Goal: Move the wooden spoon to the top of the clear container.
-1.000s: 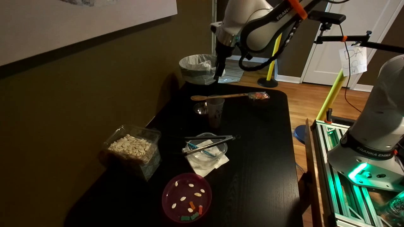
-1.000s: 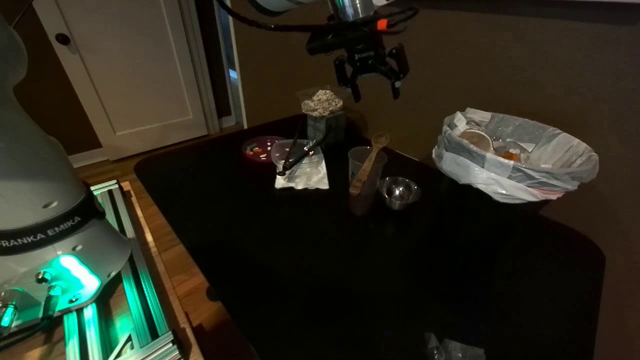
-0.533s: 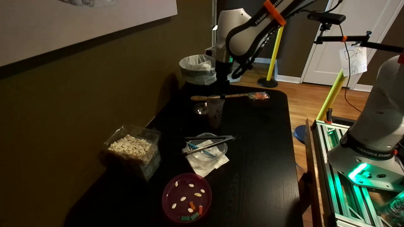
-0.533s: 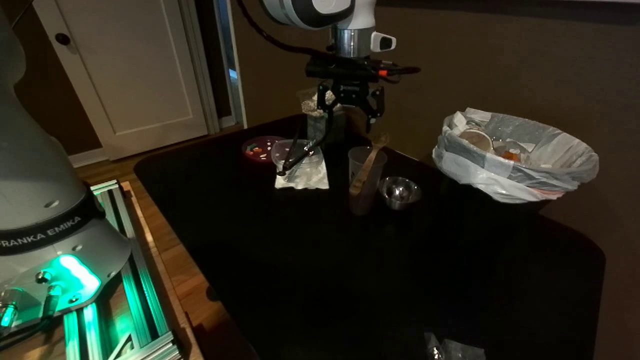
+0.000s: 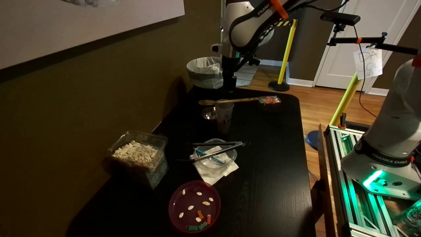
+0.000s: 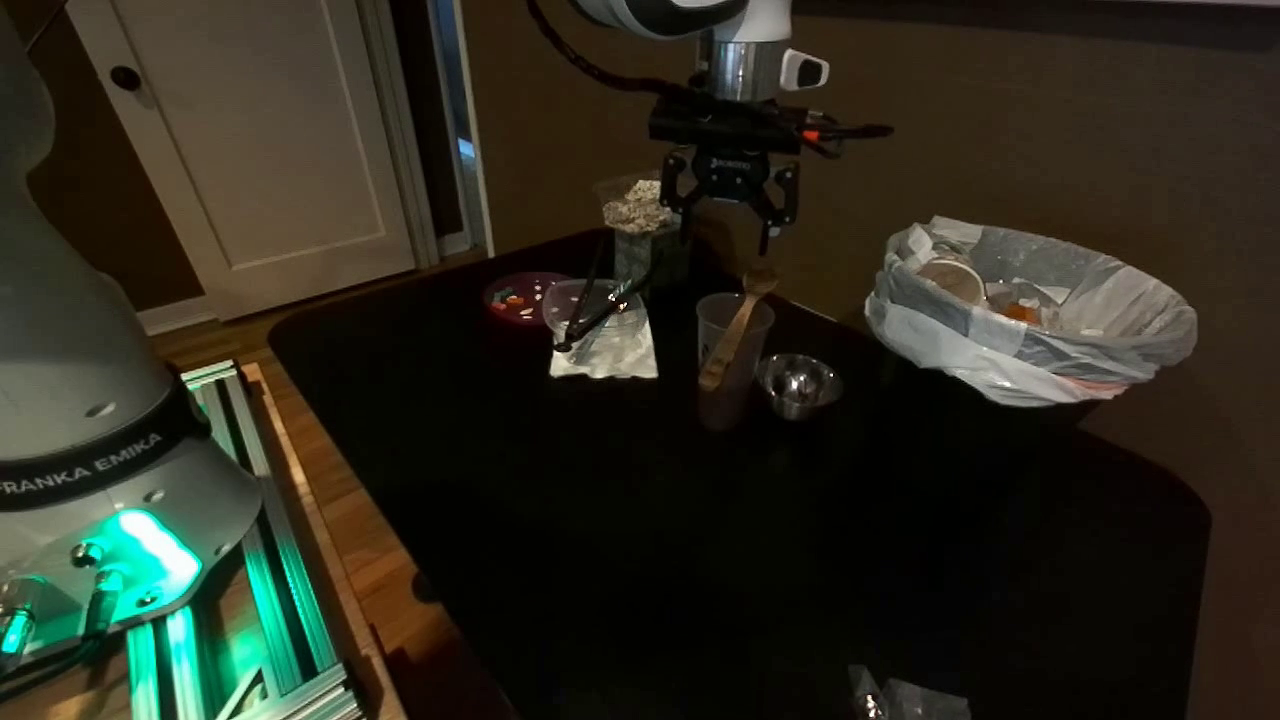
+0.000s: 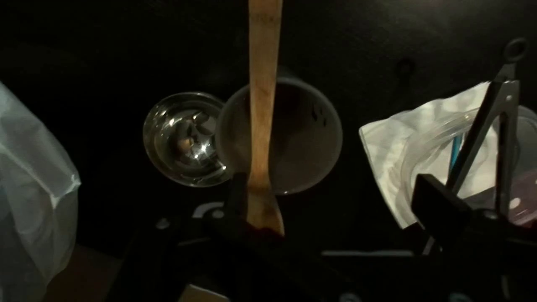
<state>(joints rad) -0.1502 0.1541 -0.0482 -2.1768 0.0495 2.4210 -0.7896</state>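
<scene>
Brown wall [image 6: 1050,140] behind, black, seemingly grained table [image 5: 273,177] below, the gripper [image 6: 724,240] hangs jaws apart.

Base [image 5: 384,154] beside one long edge of the worktop [image 5: 269,171]; arm [image 5: 245,31] extended over it toward the opposite long edge. Wrist [image 6: 745,70] upright. Gripper [image 6: 725,240] pointing down, raised above the top, fingers [image 7: 436,201] parted wide.

The claw [image 6: 725,240] hangs lower than a second ago and, dimly seen, looks more upright.
</scene>
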